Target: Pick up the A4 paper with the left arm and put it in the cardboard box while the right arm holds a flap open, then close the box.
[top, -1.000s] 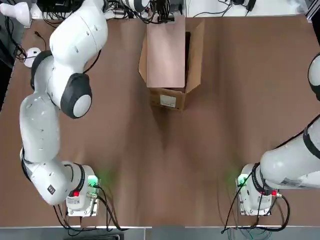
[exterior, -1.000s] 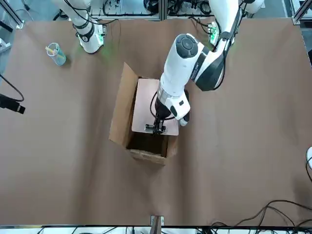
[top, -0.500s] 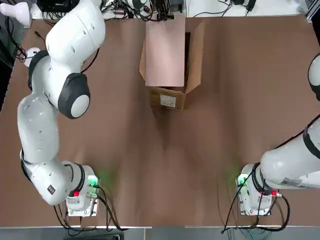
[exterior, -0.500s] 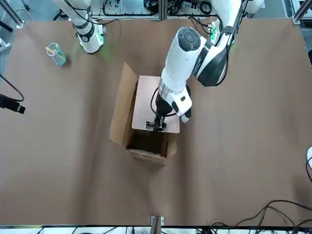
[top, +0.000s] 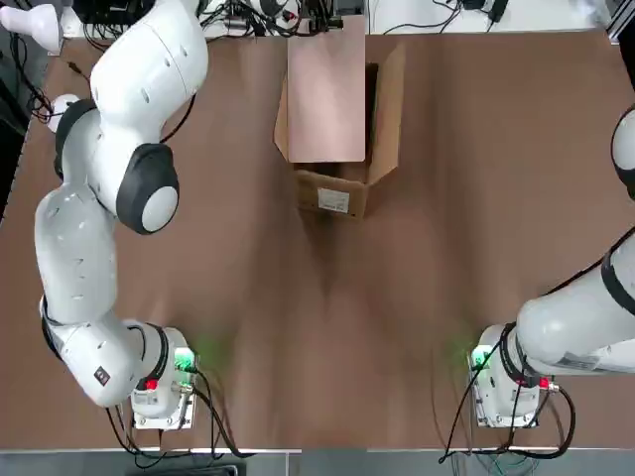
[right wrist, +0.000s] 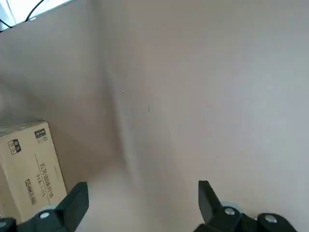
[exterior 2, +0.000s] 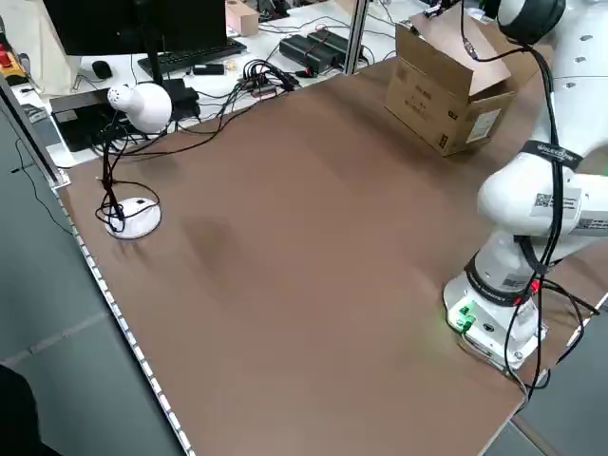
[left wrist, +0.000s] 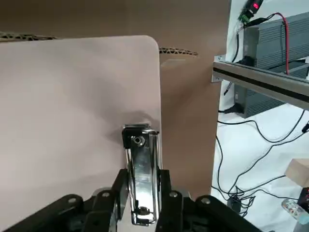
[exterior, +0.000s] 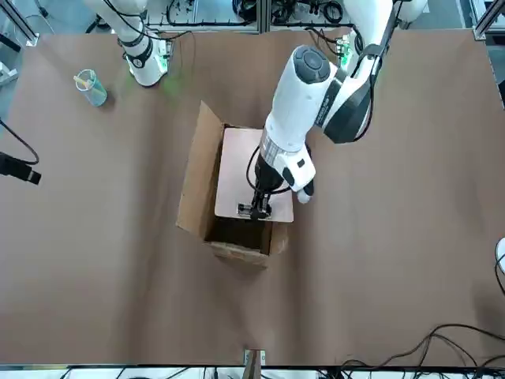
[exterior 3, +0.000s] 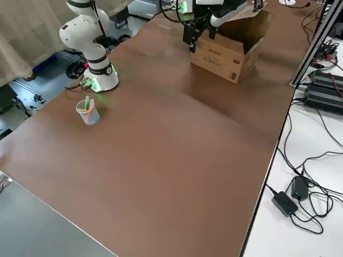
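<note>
The A4 paper (exterior: 251,170), a pinkish-tan sheet, hangs over the open top of the cardboard box (exterior: 237,251), covering most of the opening. My left gripper (exterior: 254,210) is shut on the silver clip (left wrist: 140,183) at the sheet's far short edge. The paper (top: 326,94) hides most of the box's inside in the top view. A tall flap (exterior: 197,178) stands open on the box's right-arm side. My right gripper (right wrist: 140,205) is open and holds nothing, well away from the box (right wrist: 26,164). It touches no flap.
A clear cup (exterior: 91,87) with sticks stands near the right arm's base (exterior: 146,67). A white desk lamp (exterior 2: 133,104), cables and equipment (exterior 2: 313,47) line the table's far and left edges. The white label (top: 333,201) faces the robot.
The left arm has carried the paper a little toward the table's far side, so more of the box's near inner edge shows. The right arm has not moved.
</note>
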